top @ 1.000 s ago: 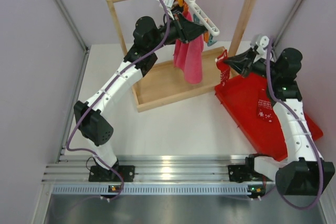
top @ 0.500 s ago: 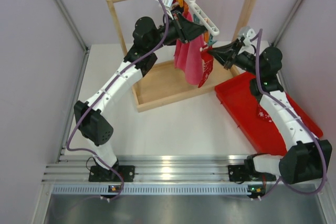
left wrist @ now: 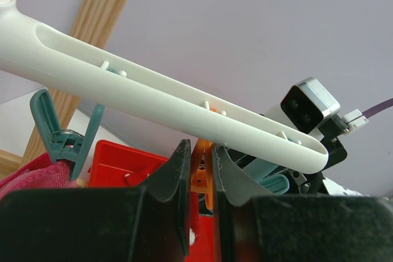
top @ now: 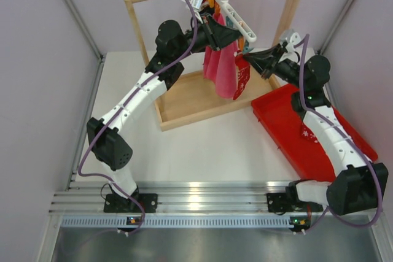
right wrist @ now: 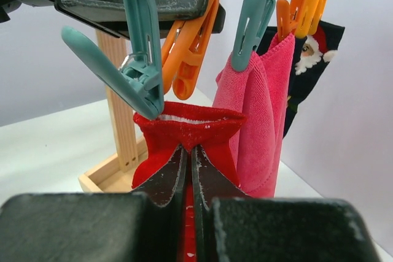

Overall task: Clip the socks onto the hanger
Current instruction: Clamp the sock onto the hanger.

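The white hanger [top: 237,15] hangs by its hook from the wooden rail; its bar also shows in the left wrist view [left wrist: 166,99]. My left gripper [top: 225,34] [left wrist: 199,150] is shut on an orange clip [left wrist: 203,167] under the bar. My right gripper [top: 247,59] [right wrist: 188,151] is shut on a red sock [top: 242,79] [right wrist: 184,130] and holds its cuff up just below a teal clip [right wrist: 138,72] and the orange clip [right wrist: 190,47]. The second red sock [top: 309,130] lies in the red tray [top: 288,105].
A pink cloth [top: 222,69] [right wrist: 261,115] hangs from a teal clip [left wrist: 61,142] beside the sock. A black cloth with a Santa print [right wrist: 313,59] hangs behind it. The wooden rail frame [top: 184,99] stands at the back, with side walls at left and right.
My right gripper has carried the red sock left and up from beside the hanger to just under its clips. The left arm has not moved.
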Action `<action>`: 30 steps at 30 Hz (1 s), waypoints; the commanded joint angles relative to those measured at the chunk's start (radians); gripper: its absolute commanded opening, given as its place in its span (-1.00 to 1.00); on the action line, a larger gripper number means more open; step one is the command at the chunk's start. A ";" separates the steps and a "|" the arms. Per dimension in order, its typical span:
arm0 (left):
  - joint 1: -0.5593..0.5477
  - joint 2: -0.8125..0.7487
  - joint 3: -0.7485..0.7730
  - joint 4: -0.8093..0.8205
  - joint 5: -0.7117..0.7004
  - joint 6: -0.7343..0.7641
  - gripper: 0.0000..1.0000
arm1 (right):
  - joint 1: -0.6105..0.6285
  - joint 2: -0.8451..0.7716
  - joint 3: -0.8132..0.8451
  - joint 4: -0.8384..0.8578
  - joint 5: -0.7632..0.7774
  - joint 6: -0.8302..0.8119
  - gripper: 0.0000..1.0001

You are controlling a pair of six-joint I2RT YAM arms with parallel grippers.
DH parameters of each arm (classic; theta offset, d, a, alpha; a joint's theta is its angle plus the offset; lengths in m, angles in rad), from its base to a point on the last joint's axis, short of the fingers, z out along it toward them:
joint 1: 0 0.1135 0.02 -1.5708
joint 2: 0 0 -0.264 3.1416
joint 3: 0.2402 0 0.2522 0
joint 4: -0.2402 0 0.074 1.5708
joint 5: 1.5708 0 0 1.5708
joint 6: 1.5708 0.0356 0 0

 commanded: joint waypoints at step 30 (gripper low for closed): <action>0.011 0.002 -0.025 -0.001 -0.014 -0.015 -1.00 | 0.021 -0.017 0.055 0.055 -0.001 0.063 -1.00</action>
